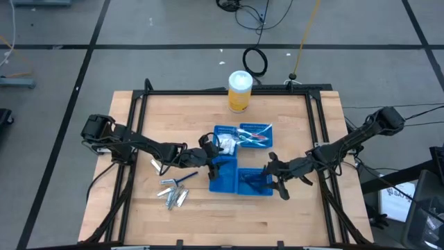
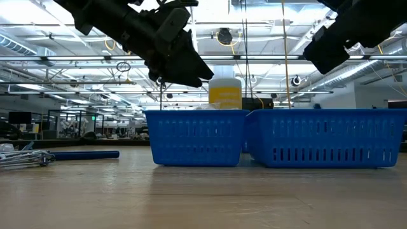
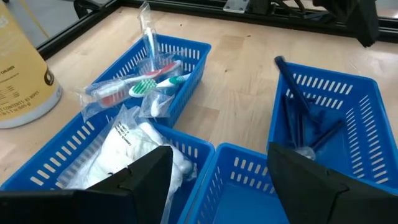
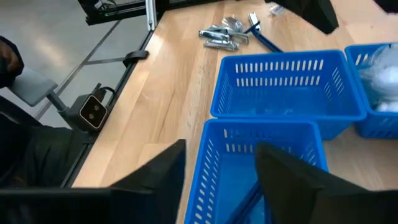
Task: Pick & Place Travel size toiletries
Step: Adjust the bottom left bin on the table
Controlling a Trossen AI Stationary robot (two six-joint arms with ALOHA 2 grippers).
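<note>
Four blue mesh trays stand together mid-table. In the left wrist view, white packets (image 3: 134, 146) fill one tray, bagged toothbrushes (image 3: 146, 84) lie in the one beyond, and dark blue sticks (image 3: 305, 121) lean in a third. Silvery tubes (image 1: 173, 198) and one dark blue stick (image 1: 182, 180) lie on the wood left of the trays. My left gripper (image 3: 217, 171) hovers open and empty above the packet tray and the empty tray (image 1: 223, 178). My right gripper (image 4: 221, 158) hangs open and empty over the stick tray (image 1: 255, 182).
A tall yellow canister with a white lid (image 1: 240, 91) stands at the far edge, behind the trays. A black frame rail (image 1: 135, 125) runs along the table's left, right and far sides. Bare wood lies along the near edge (image 1: 229, 222).
</note>
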